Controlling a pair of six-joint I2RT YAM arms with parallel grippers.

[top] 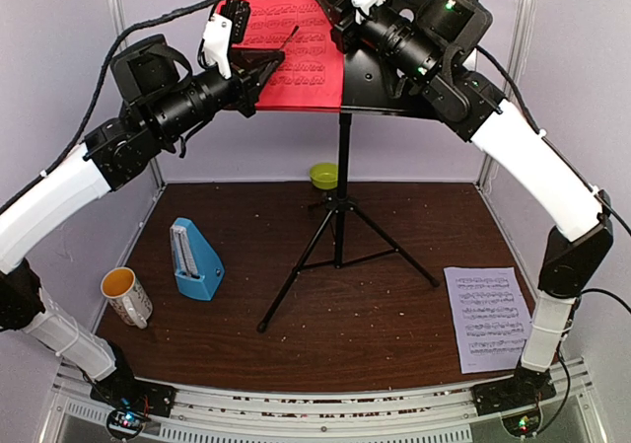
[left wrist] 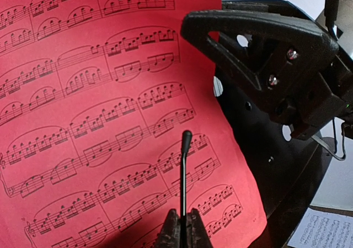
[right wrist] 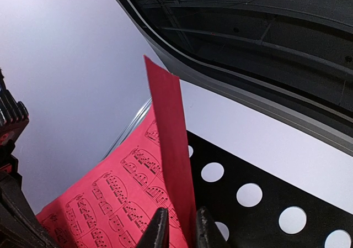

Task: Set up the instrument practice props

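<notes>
Red paper music sheet (left wrist: 99, 110) with printed staves lies against the desk of the black perforated-metal music stand on tripod legs (top: 340, 231), up at the back of the workspace. Thin, light and floppy: its right edge stands up off the desk in the right wrist view. Will crease easily, so pinch at an edge only, low force, no dragging across the holes. Right end effector (right wrist: 181, 219) is opening around that raised edge, paper between the fingers. Left end effector (left wrist: 182, 234) is closed on the thin black round-tipped retainer wire (left wrist: 185, 176) standing off the sheet's face; looks like stiff springy metal, may snap back if released. Stand desk is rigid matt metal with round holes. Probably top-heavy on thin legs, so avoid side loads. White paper music sheet (top: 488, 317) lies flat on the brown surface (top: 296, 344), near right; same handling. Small blue pyramid metronome with clear cover (top: 194, 258) stands upright near left; hard shell, grip the flanks. White mug with yellow inside (top: 126, 295) sits near it on the left, small lime-green bowl (top: 323, 175) behind the legs
</notes>
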